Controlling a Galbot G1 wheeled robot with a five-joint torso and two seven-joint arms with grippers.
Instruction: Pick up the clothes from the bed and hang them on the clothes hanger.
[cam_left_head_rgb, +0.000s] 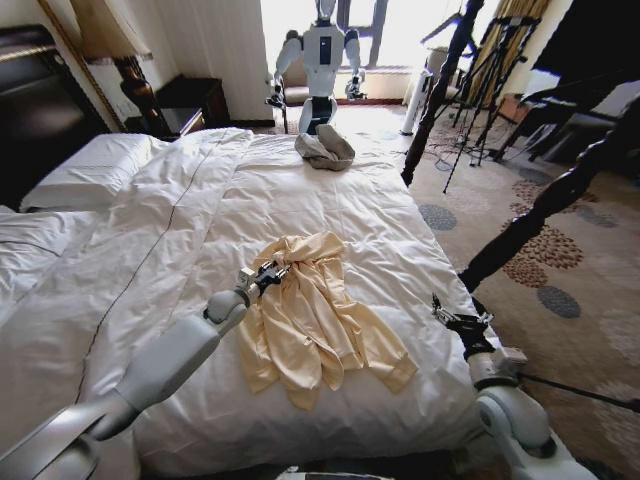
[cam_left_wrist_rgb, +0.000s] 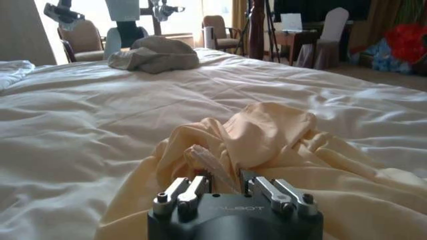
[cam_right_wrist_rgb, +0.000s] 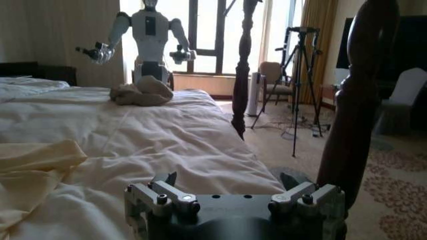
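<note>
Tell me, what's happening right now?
Left hand down on the yellow hooded top, fingers nearly closed on fabric. Right hand open at bed edge. Nothing blocking.

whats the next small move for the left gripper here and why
Probably close and lift: the left gripper sits low over the hood end of the pale yellow top with bunched fabric between its nearly closed fingers, while the top lies flat on the bed. The right gripper waits beside it.

We are in a hotel-style bedroom: a large bed (cam_left_head_rgb: 150, 250) with a white duvet and pillows (cam_left_head_rgb: 85, 170), dark carved bedposts (cam_left_head_rgb: 545, 205), patterned carpet (cam_left_head_rgb: 560, 270), a bedside lamp (cam_left_head_rgb: 115, 50), armchairs by a bright window, plus camera tripods (cam_left_head_rgb: 490, 70) and another humanoid robot (cam_left_head_rgb: 322, 60).
</note>
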